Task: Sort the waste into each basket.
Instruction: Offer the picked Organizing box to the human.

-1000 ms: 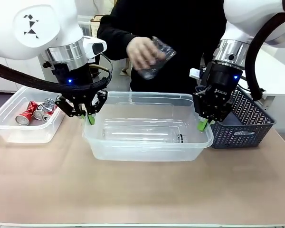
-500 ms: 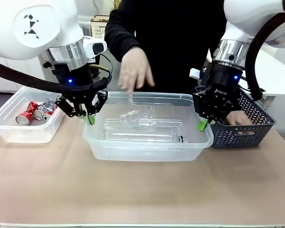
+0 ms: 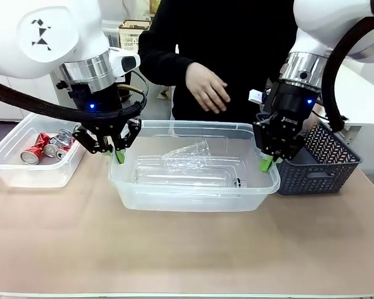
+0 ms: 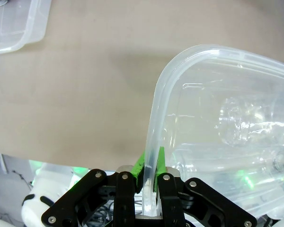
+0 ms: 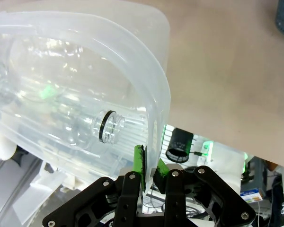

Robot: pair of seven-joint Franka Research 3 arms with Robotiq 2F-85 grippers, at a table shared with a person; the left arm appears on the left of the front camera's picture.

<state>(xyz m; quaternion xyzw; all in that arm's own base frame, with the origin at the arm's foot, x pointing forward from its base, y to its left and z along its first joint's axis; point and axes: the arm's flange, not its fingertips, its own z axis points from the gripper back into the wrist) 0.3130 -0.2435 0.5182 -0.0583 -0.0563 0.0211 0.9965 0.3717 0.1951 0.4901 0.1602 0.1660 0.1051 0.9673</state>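
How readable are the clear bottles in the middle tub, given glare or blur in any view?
Front view: bottles show as faint outlines and highlights through the tub wall; person's hand slightly soft. Left wrist view: bottle hazy behind the frosted wall. Right wrist view: bottle neck sharp, wide-angle bending the rim.

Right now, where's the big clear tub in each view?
Front: big tub at centre, held at both ends by shut fingers.
Left wrist: its rounded corner fills the right half, rim pinched at the bottom.
Right wrist: it spans upper left, rim pinched at the bottom.
Shared landmark: clear bottles lying inside.
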